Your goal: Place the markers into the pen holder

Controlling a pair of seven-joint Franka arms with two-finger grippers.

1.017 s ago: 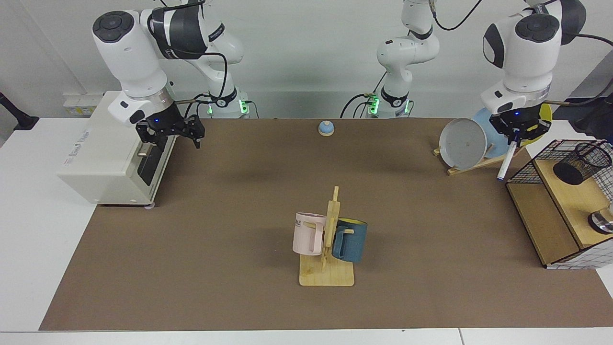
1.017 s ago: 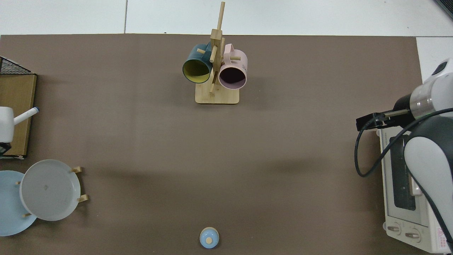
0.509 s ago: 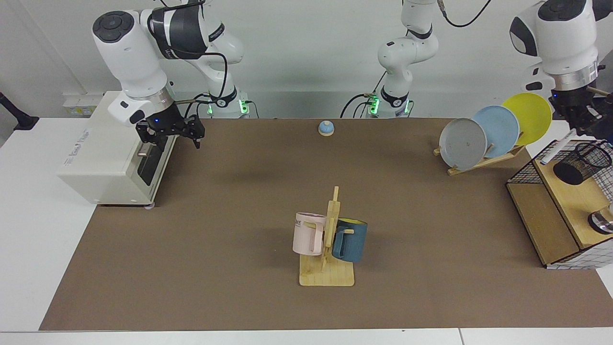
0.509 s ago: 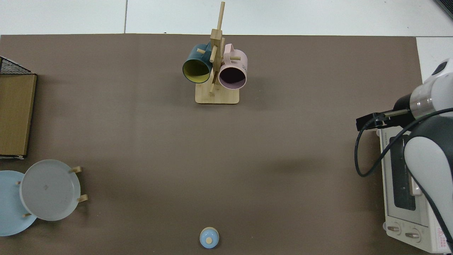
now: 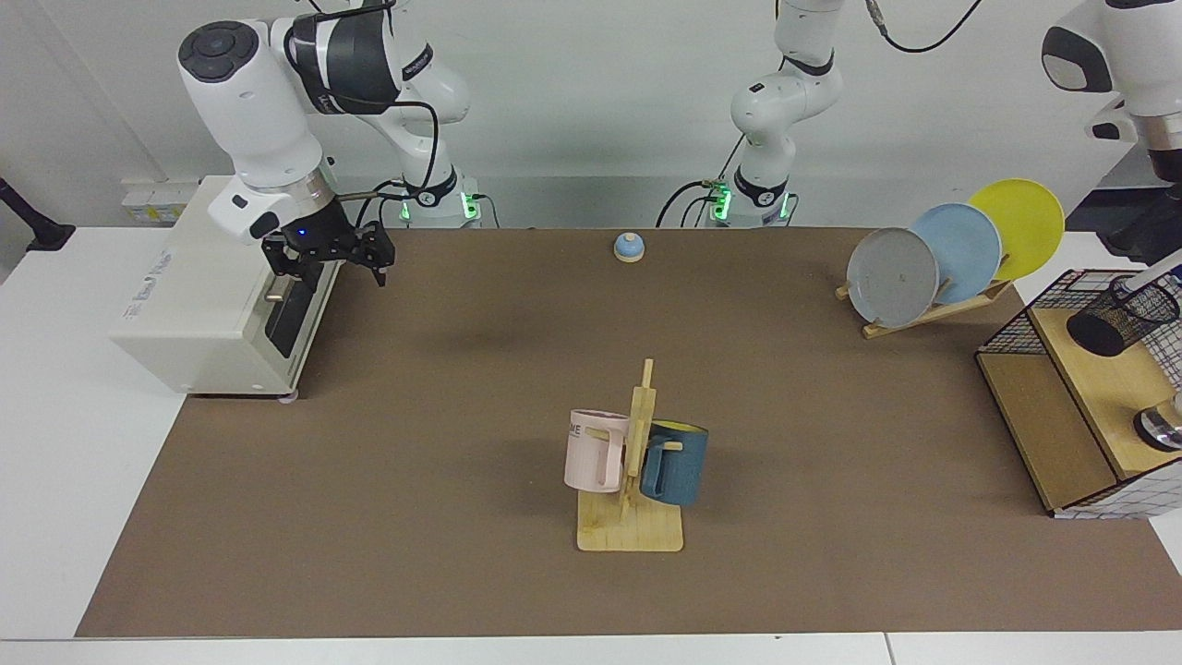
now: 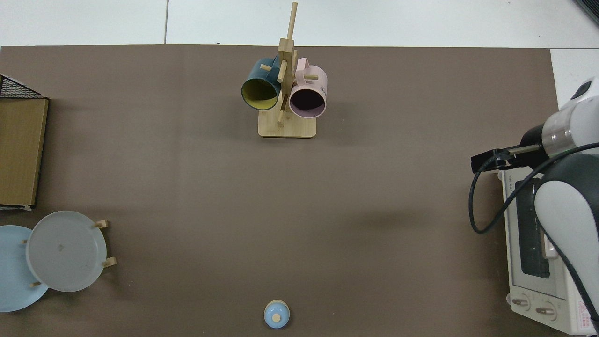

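Facing view — marker (image 5: 1158, 274) over pen holder (image 5: 1122, 315) | left hand off-frame | right hand (image 5: 325, 256) open — waiting

"ME" — on pink mug (image 5: 596, 450)

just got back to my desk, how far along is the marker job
Nearly done. The marker slants over the rim of the pen holder at the facing view's right edge, its lower end at the opening; whether it has dropped in is unclear. The left claw is out of frame. The right claw waits by the toaster oven.
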